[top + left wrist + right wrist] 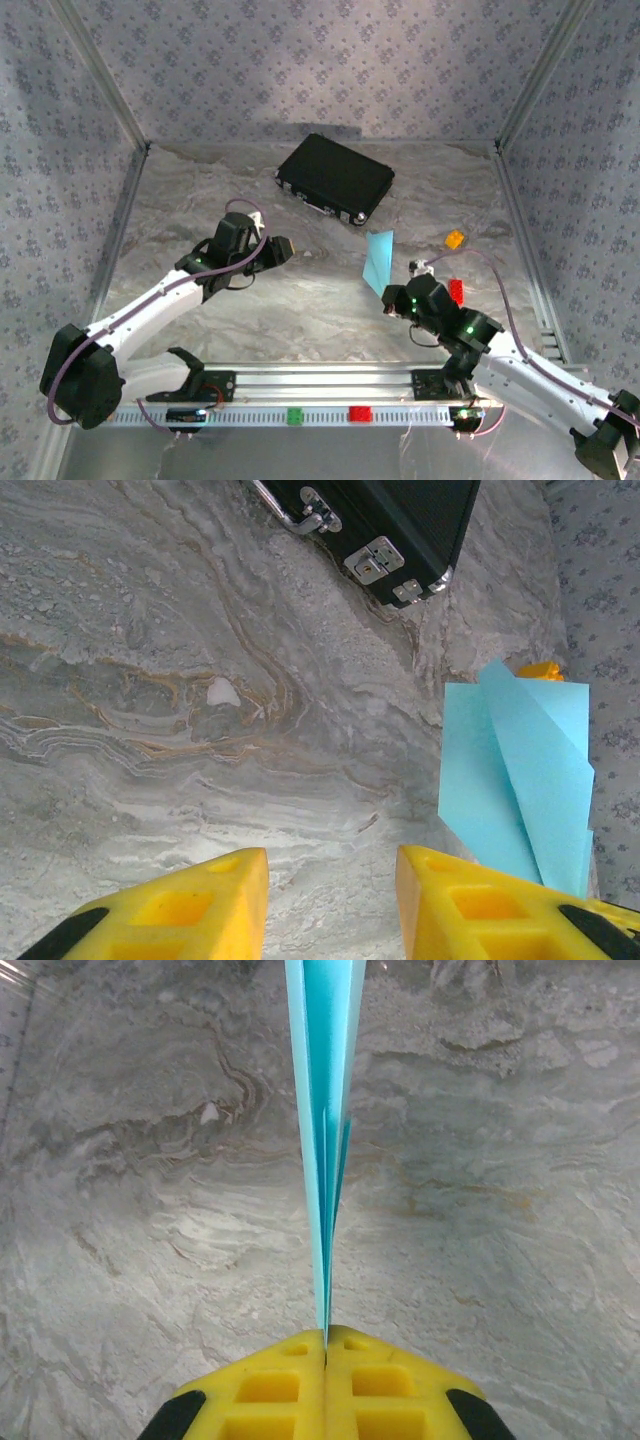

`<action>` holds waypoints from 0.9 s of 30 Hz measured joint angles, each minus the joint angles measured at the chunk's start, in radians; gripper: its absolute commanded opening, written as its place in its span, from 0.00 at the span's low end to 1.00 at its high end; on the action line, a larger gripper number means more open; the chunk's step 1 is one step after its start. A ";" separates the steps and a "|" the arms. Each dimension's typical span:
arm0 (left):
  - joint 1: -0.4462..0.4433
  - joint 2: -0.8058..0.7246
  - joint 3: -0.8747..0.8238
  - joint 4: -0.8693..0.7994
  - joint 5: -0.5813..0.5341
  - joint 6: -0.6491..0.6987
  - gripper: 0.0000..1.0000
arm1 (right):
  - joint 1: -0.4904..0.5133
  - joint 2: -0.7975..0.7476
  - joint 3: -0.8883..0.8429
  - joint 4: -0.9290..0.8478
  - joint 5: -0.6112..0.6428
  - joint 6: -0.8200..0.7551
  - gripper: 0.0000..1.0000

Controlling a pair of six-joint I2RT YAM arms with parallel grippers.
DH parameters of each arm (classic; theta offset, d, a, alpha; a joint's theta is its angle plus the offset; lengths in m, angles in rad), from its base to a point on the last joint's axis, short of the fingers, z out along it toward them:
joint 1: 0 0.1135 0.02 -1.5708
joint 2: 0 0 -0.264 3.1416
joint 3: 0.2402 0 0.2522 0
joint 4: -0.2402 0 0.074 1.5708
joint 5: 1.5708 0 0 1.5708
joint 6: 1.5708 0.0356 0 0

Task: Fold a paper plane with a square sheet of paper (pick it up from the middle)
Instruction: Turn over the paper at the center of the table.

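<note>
Toward the right of the counter, the right pincer is clenched on one edge of the blue paper. Its yellow fingers press flat together with the layers trapped between them. Seen from that wrist the paper is edge-on and shows several thin leaves, so it is already part-folded. Gripping it at the edge probably keeps those leaves from springing apart and leaves the rest of it free. From the left wrist the same paper presents its broad face, a slanted flap lying over a plainer panel. It seems to be held on edge so that this face is offered across the gap. The left pincer is released, with its jaws apart and only bare marbled counter between them. It points at the paper from near the middle, likely waiting to take a hold or press a crease. The black case lies at the far side, well apart. An orange block and a red block sit near the right arm, clear of the paper.
</note>
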State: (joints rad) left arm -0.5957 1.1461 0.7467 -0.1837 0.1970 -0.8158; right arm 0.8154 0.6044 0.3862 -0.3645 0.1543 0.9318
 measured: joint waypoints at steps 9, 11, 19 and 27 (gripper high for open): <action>0.000 -0.066 -0.014 -0.013 0.014 0.012 0.37 | 0.044 0.014 0.104 -0.128 0.050 -0.035 0.03; 0.000 -0.074 -0.015 -0.038 0.019 0.022 0.37 | 0.058 0.044 0.149 -0.160 0.078 -0.050 0.03; 0.019 -0.072 0.008 -0.223 0.023 0.081 0.37 | 0.185 0.145 0.263 -0.301 0.259 -0.097 0.02; 0.078 -0.131 -0.026 -0.259 0.023 0.081 0.42 | 0.344 0.307 0.290 -0.449 0.431 -0.055 0.01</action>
State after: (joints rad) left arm -0.5175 1.0149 0.7208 -0.4423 0.2203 -0.7349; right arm 1.1595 0.9115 0.6762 -0.8131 0.5850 0.8768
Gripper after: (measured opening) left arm 0.424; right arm 0.053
